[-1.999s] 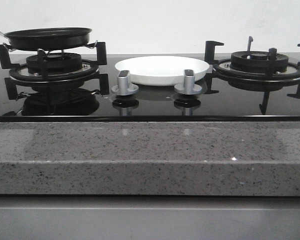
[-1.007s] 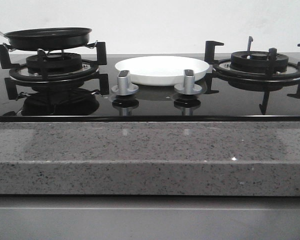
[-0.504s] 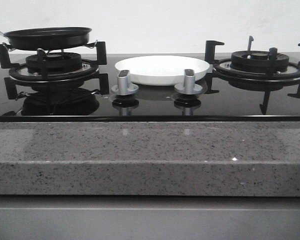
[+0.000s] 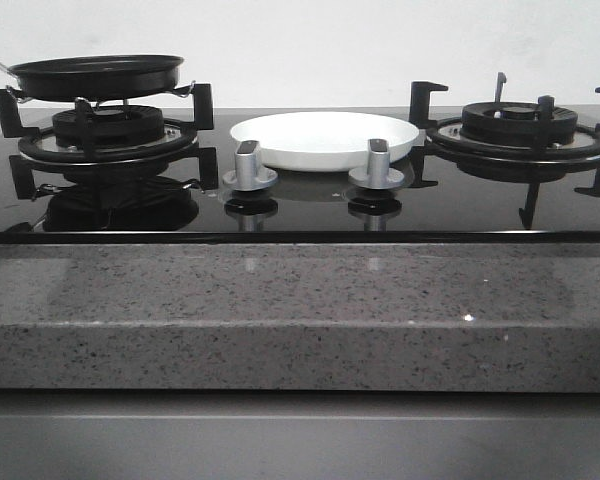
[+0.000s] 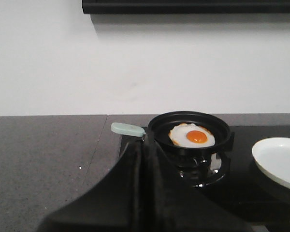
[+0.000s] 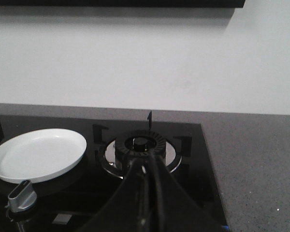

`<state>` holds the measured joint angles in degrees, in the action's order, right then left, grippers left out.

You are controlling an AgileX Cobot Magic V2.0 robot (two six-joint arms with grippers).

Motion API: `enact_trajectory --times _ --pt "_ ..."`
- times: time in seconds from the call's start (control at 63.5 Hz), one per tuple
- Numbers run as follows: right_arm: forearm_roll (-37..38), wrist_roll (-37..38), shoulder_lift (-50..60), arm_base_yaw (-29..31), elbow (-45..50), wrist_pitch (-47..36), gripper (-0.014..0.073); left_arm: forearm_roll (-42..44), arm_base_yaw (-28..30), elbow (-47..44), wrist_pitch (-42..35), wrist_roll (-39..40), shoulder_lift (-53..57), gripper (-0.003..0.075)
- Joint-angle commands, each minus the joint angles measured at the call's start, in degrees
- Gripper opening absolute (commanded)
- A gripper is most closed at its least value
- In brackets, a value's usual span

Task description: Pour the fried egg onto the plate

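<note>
The fried egg [image 5: 193,136], white with an orange yolk, lies in a black frying pan [image 5: 188,131] on the left burner; the pan also shows in the front view [image 4: 97,75], where the egg is hidden by its rim. The pan's pale green handle [image 5: 127,129] points to the left; my left gripper [image 5: 143,145] is shut and empty, short of the handle. The white plate [image 4: 324,138] sits empty between the burners, behind two knobs; it also shows in the left wrist view [image 5: 279,161] and the right wrist view [image 6: 38,153]. My right gripper [image 6: 146,164] is shut and empty, before the right burner.
The right burner [image 4: 518,130] with black pan supports stands bare. Two silver knobs [image 4: 249,166] [image 4: 377,165] stand in front of the plate. A grey speckled counter edge [image 4: 300,310] runs along the front. Neither arm shows in the front view.
</note>
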<state>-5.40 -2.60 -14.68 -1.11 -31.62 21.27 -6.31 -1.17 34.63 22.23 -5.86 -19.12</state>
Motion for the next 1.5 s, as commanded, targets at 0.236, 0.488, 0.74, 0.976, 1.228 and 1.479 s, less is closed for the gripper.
enact_trajectory --times 0.236,0.488,0.74,0.976,1.228,1.479 --pt "-0.11 -0.34 -13.07 0.26 -4.14 1.46 -0.0069 -0.49 0.05 4.76 -0.03 0.62 -11.4 -0.002" --pt "-0.11 -0.34 -19.18 0.26 -4.14 1.62 -0.0069 -2.12 0.05 4.76 -0.03 0.62 -15.07 -0.002" --pt "-0.11 -0.34 -23.34 0.26 -4.14 2.9 -0.0037 -2.4 0.05 4.76 -0.03 0.62 -17.61 0.0029" --pt "-0.51 -0.34 -26.72 0.26 -4.14 3.72 0.0404 -2.4 0.05 4.76 -0.42 0.62 -17.73 0.0538" --pt "-9.65 -3.27 -33.79 -2.01 -9.85 9.62 0.0452 -2.58 0.05 4.76 -0.42 0.62 -17.73 0.0563" --pt "-11.12 -5.62 -46.88 -10.58 -21.54 11.55 0.0447 -2.58 0.05 4.76 -0.42 0.51 -17.73 0.0563"
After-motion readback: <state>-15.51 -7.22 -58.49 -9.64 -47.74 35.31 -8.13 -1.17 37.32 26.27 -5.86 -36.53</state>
